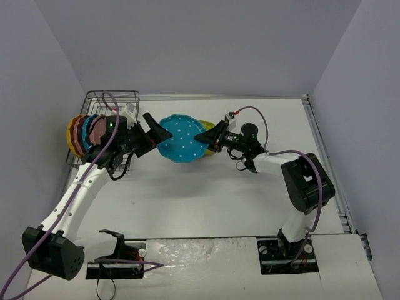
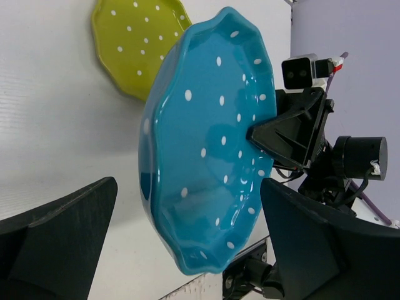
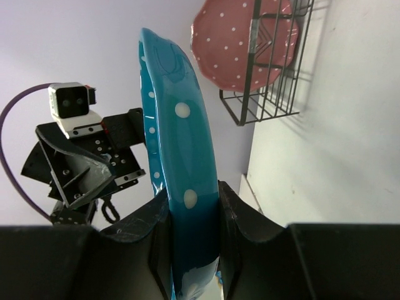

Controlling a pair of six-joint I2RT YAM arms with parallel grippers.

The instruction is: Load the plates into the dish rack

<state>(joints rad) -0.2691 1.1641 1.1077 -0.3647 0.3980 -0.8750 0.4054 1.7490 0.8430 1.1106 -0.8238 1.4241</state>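
Observation:
A teal-blue polka-dot plate [image 1: 182, 139] hangs on edge above the table's middle. My right gripper [image 1: 209, 137] is shut on its right rim, and the pinch shows in the right wrist view [image 3: 190, 244] with the plate [image 3: 178, 144] rising between the fingers. My left gripper [image 1: 153, 131] is open at the plate's left rim. In the left wrist view [image 2: 187, 200] the plate [image 2: 206, 144] sits between the spread fingers with gaps on both sides. An olive-yellow plate [image 2: 134, 44] lies flat on the table behind. The dish rack [image 1: 94, 97] at the far left holds several plates on edge.
The racked plates are orange [image 1: 73, 134], pink [image 1: 99, 131] and teal. The rack [image 3: 275, 94] and a pink plate [image 3: 231, 44] show in the right wrist view. Grey walls close in the table on three sides. A raised rail runs along the right edge [image 1: 325, 156].

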